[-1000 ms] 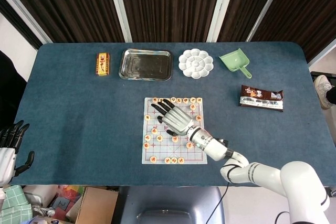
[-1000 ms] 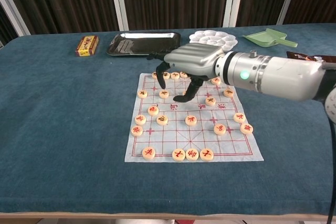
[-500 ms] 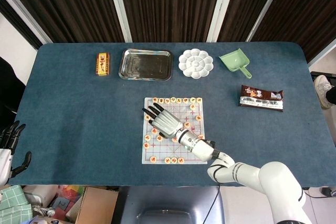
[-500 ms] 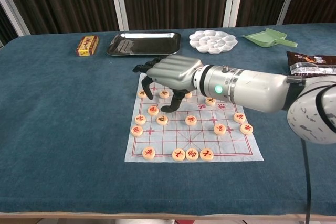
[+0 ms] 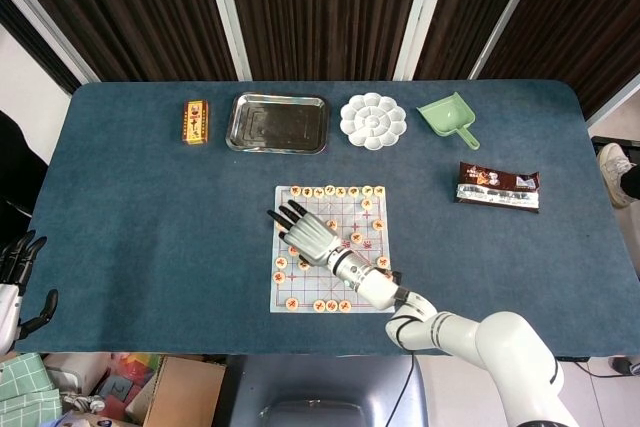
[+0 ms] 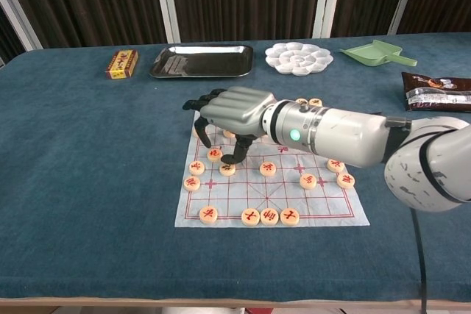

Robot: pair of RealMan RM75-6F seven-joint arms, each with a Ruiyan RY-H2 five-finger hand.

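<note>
- While the right hand [image 6: 234, 112] hovers palm-down over the chess board [image 6: 271, 209], fingers spread & curled downward, holding nothing, fingertips [image 6: 197, 135] sit just above the pieces on the board's left half; thumb tip near one round piece [image 6: 227, 169].
- Board: thin pale sheet w/ red grid lines, flat on the blue table [image 6: 88, 182], near the front edge. Roughly square; no clear long axis. Tan disc pieces w/ red marks scattered over it, a row along the near edge.
- Left hand [image 5: 18, 282]: well left of the board, off the table edge, fingers apart, empty.
- Beyond the board: metal tray [image 5: 277, 123], white palette [image 5: 373, 120], green scoop [image 5: 449, 117]; yellow box [image 5: 194, 121] far-left of it.
- Right of the board: snack packet [image 5: 498, 186].
</note>
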